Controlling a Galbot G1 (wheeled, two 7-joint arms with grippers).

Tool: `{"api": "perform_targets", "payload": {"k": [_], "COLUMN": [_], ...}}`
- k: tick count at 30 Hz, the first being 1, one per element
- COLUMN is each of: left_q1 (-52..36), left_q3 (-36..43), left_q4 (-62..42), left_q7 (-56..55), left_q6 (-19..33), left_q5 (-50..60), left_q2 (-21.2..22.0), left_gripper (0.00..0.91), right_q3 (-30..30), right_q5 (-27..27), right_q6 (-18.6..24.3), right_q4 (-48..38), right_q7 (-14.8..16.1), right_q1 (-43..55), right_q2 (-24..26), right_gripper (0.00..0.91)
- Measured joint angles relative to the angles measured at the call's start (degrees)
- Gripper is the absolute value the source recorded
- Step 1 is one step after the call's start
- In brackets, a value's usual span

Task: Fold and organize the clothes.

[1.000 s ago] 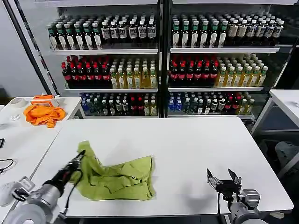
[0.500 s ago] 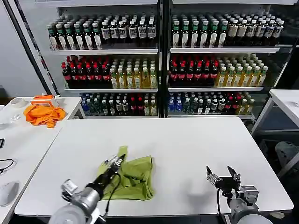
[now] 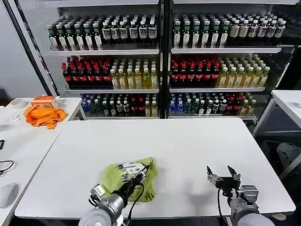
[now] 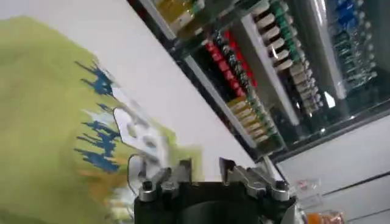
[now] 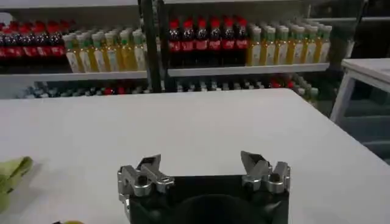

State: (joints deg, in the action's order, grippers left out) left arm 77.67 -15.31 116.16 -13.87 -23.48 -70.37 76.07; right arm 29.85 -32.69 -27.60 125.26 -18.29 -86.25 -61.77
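The T-shirt (image 3: 128, 180) lies folded over into a roughly flat, squarish packet on the white table (image 3: 188, 146), near the front edge and to our left of centre, with its printed graphic turned up; in the left wrist view the print shows as blue and white marks on the lime cloth (image 4: 55, 122). Our left tool (image 3: 143, 170) sits over the shirt's right-hand part, the arm reaching in from the near edge so that it lies across the cloth; in the left wrist view its fingers (image 4: 183, 170) are spread wide, with nothing pinched between them. Our right tool (image 3: 222, 179) hovers above bare table well apart from the shirt, toward the front right; its fingers (image 5: 149, 167) are spread wide with nothing between them.

The relation that matters: the shirt lies wholly to the left of the right tool and directly under the left one, so the left arm is much the nearer; the packet's longer run goes roughly left to right across the table. We judge the folding to be in progress, the garment folded over but not yet a neat packet; squaring it up would probably call for the right tool to come across to the shirt's right edge.
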Motion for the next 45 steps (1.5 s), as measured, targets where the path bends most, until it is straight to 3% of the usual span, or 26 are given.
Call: {"api": "perform_targets", "payload": {"k": [8,21,38,41,43,45], "left_q1": [2.7,9.2,9.3,9.2,9.0,8.7], "left_q3": [-2.6,-13.8,-14.2,-14.0,-13.9,-14.0], "left_q4": [3.0,6.5,1.5,1.3,1.2,0.9], "left_q7": [-0.2,-0.5,2.1,2.9,3.3,3.7], "left_q6": [0.1,0.2,-1.5,-1.9,-1.9,-1.9], "left_q5": [1.8,8.2,15.9,16.1,15.9,15.4], "left_q2": [-1.0,-3.4,-2.5,-2.1,-1.9,-1.8], "left_gripper": [0.907,0.907,0.897,0.262,0.101,0.060], "right_q3": [-0.4,-0.4,0.4,0.4,0.3,0.3], "right_q5": [0.0,0.0,0.0,0.0,0.0,0.0], "right_q6": [0.2,0.3,0.2,0.2,0.2,0.2], "right_q4": [-0.5,-0.6,-0.4,-0.4,-0.5,-0.6], "right_q7": [0.1,0.2,0.3,0.2,0.3,0.2], "right_q1": [0.7,0.6,-0.4,-0.3,-0.2,-0.2], "right_q2": [-0.1,0.2,0.7,0.7,0.5,0.4], "right_gripper": [0.907,0.907,0.907,0.907,0.907,0.907]}}
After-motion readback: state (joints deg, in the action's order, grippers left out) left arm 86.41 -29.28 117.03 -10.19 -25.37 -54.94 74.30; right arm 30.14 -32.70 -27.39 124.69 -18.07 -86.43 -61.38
